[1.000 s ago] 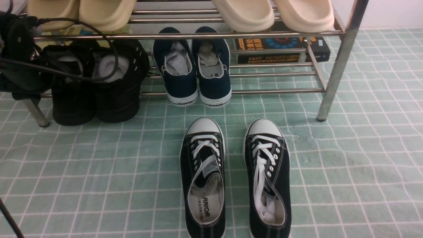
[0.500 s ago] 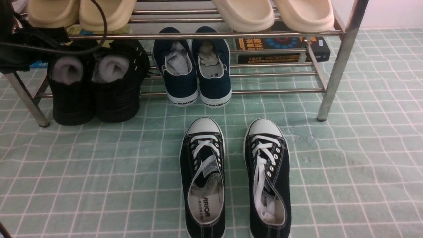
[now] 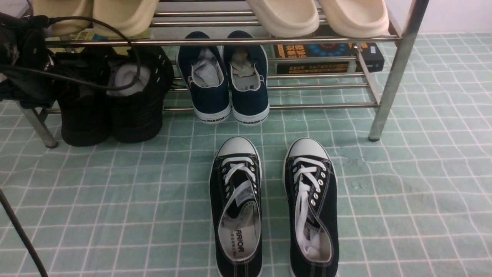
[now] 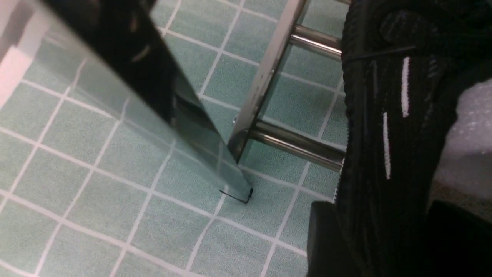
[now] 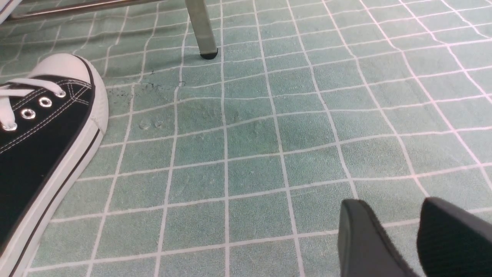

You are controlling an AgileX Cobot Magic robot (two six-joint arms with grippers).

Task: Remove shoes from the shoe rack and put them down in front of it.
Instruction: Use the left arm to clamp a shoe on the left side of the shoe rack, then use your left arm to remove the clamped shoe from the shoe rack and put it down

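While shoes (image 3: pixel 134 111) sit on rack (image 3: pixel 392 77), low tier, L end, L tool (image 4: pixel 388 219) straddles one's side, can't say if gripped; R tool (image 5: pixel 417 234) gapes empty before rack's R leg.

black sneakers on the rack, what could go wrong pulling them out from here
1. The left pincer seems to straddle the side wall of the outer black sneaker, right beside the rack's leg. Pulling out could knock that leg.
2. Its partner sits pressed against it and may get dragged along.
3. The arm's cable loops over both sneakers and could snag on one.
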